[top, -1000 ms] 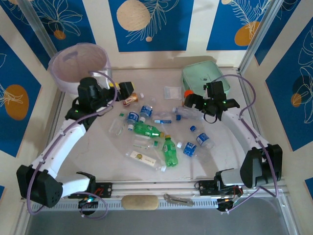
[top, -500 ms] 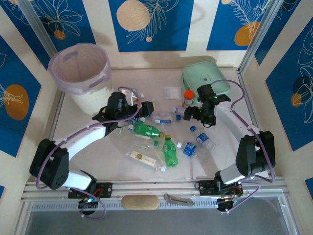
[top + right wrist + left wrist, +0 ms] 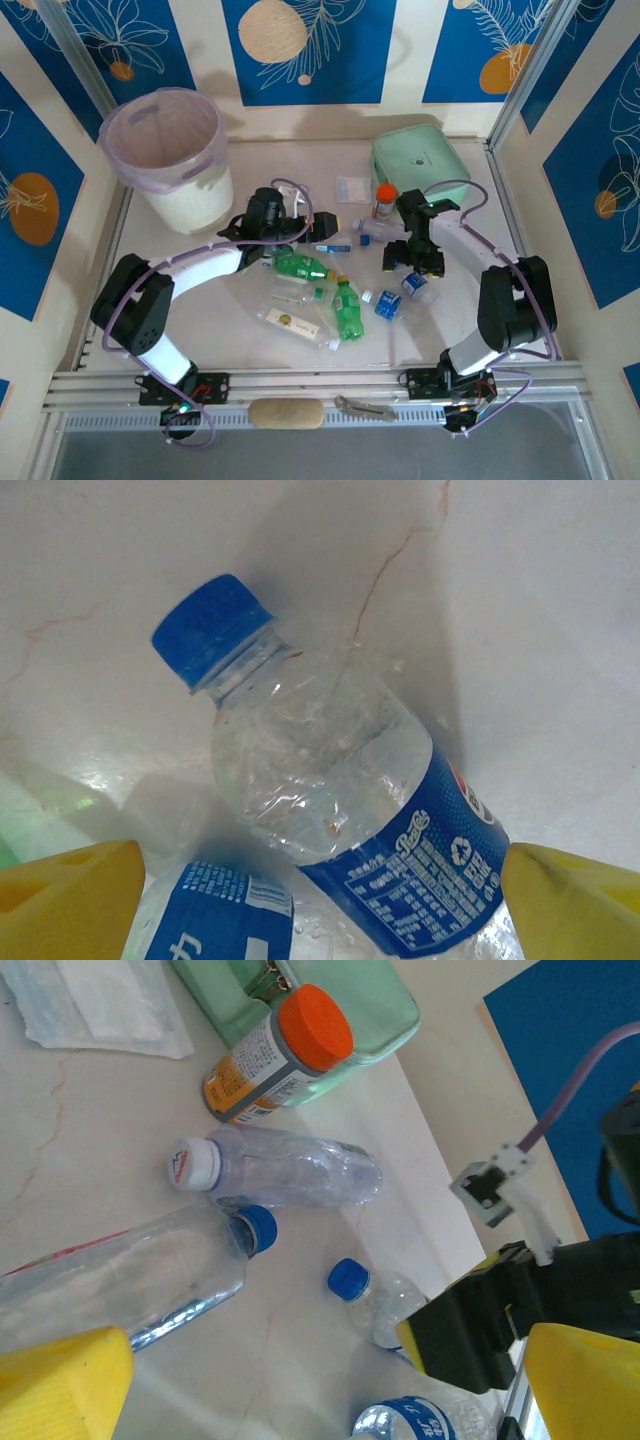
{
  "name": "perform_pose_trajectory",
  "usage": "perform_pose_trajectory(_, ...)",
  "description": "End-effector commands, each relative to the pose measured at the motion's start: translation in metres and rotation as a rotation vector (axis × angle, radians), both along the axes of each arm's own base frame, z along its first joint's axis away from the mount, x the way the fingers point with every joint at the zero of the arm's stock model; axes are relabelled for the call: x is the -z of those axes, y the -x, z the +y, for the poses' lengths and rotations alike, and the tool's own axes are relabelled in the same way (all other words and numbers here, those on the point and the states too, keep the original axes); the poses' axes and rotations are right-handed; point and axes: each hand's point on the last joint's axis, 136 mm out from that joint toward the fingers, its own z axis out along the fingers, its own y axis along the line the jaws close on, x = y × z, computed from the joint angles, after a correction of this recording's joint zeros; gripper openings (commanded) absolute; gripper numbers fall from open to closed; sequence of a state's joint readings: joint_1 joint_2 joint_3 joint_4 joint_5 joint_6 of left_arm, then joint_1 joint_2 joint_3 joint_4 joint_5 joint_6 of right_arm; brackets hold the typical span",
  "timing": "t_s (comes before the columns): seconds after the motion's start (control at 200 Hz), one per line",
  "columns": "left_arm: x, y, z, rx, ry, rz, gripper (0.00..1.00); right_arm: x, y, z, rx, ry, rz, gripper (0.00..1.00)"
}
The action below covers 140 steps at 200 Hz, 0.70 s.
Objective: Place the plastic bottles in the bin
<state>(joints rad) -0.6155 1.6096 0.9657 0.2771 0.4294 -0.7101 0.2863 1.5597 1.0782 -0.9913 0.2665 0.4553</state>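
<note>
Place: I take this for a robot lab booth, a staged test cell, not a real home or kitchen.
Walls: printed blue panels (image 3: 350, 60) with cream leaf drawings and orange discs box me in on three sides like a backdrop.
Frame: bare metal posts (image 3: 535, 70) stand at the far corners; a metal rail (image 3: 320, 385) runs along the near edge.
Arms: my left arm (image 3: 200, 268) and right arm (image 3: 470, 245), both white, are bolted at that rail, lilac cables (image 3: 290, 185) looping off them.
Surface: a pale marble-look surface (image 3: 230, 340) running up to the walls.
Props: plastic bottles (image 3: 347, 310) lie scattered, a lined bin (image 3: 120, 140) at the far left corner, like a practice set.
</note>
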Motion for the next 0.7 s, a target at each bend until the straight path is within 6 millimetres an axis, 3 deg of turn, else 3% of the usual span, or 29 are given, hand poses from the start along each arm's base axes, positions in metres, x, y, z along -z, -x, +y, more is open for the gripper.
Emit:
perform_pose_trajectory(0.0, -0.010, 0.004, -0.009, 0.033, 0.030, -0.009, 1.00, 0.012, 0.006, 0.001, -0.035, 0.014, 0.046, 0.92)
perform_pose_trajectory(0.175, -0.010, 0.008, -0.006, 0.026, 0.017, 0.000, 1.00, 0.026, -0.003, 0.006, -0.061, 0.024, 0.060, 0.90)
perform_pose_trajectory(0.345, -0.011, 0.007, -0.001, 0.008, -0.003, -0.013, 1.00, 0.039, -0.007, -0.004, -0.089, 0.102, 0.076, 0.90)
perform_pose_trajectory(0.695, -0.010, 0.005, -0.006, 0.011, 0.007, 0.000, 1.00, 0.039, -0.013, -0.017, -0.090, 0.200, 0.058, 0.86)
